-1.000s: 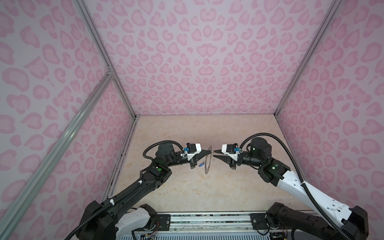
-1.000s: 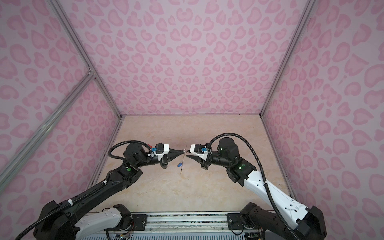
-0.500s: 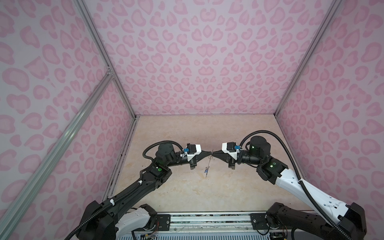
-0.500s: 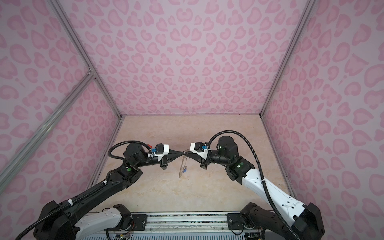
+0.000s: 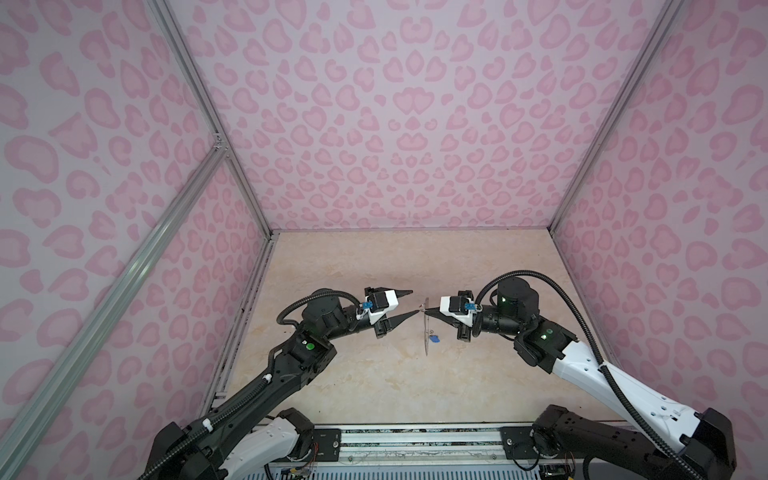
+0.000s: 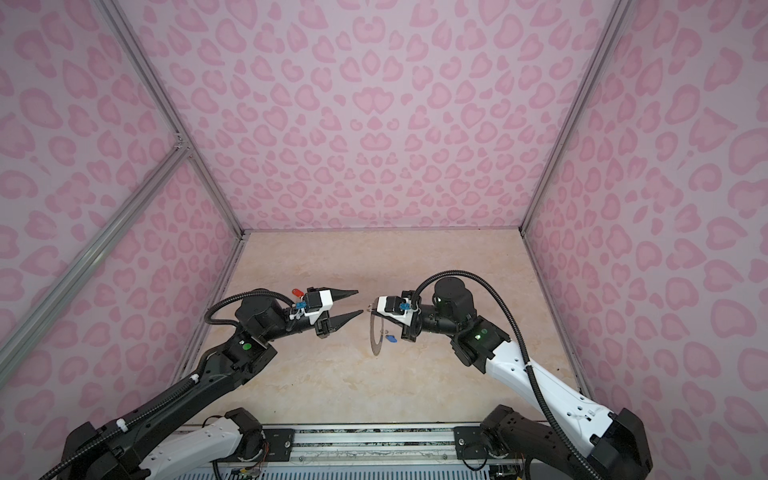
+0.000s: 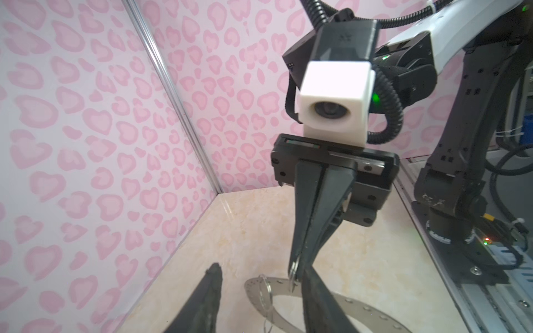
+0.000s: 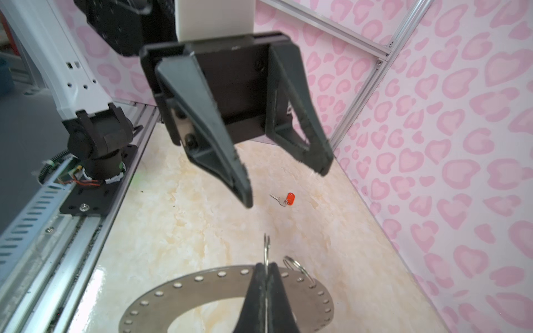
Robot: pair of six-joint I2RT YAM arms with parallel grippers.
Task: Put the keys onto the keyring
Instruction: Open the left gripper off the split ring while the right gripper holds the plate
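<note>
Walls [image 5: 395, 124]: pale lilac sheet printed with pink heart-like blotches, closing in the back and both flanks. Aluminium posts [image 5: 195, 83] run up the back corners, and a slanted bar [image 5: 124, 278] crosses the left flank to meet the left post. Tabletop [image 5: 374, 386]: beige, marbled, glossy. A metal rail [image 5: 415, 440] lies along its front edge, with a slotted grey strip [image 5: 415, 473] just below the rail in both top views.
</note>
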